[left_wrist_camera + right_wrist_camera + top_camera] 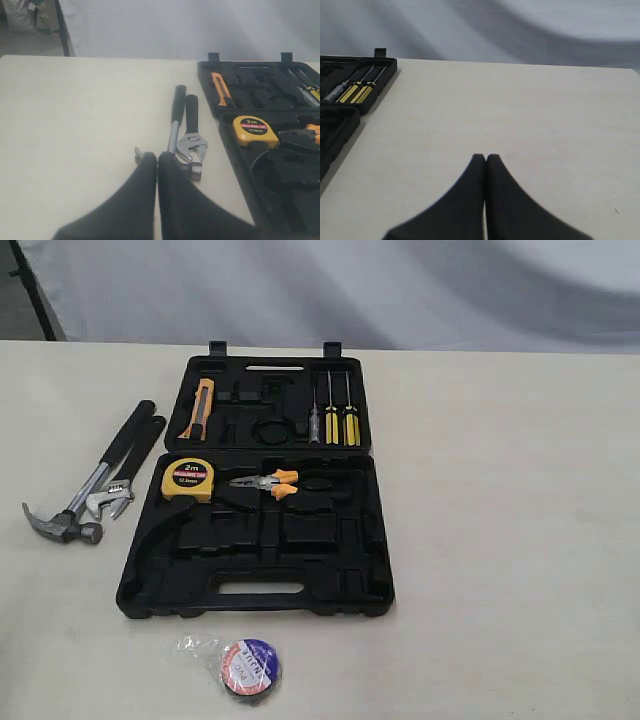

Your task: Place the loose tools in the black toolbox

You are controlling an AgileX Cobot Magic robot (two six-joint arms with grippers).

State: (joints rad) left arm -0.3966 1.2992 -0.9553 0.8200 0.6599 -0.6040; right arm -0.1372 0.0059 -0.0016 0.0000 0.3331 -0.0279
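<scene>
The black toolbox (200, 585) lies open in the middle of the table, also seen in the left wrist view as toolbox (235, 150). Left of it lie the claw hammer (80, 505) and the adjustable wrench (128, 475), side by side. In the left wrist view the hammer (176, 115) and the wrench (191, 142) lie just past my left gripper (157, 157), which is shut and empty. The tape roll (250, 669) in clear wrap sits in front of the toolbox. My right gripper (485, 157) is shut over bare table, right of the toolbox (340, 125). Neither arm shows in the exterior view.
Inside the case sit a yellow tape measure (188, 478), orange-handled pliers (268, 481), an orange utility knife (198, 408) and yellow-handled screwdrivers (340, 415). A grey backdrop hangs behind the table's far edge (500, 351).
</scene>
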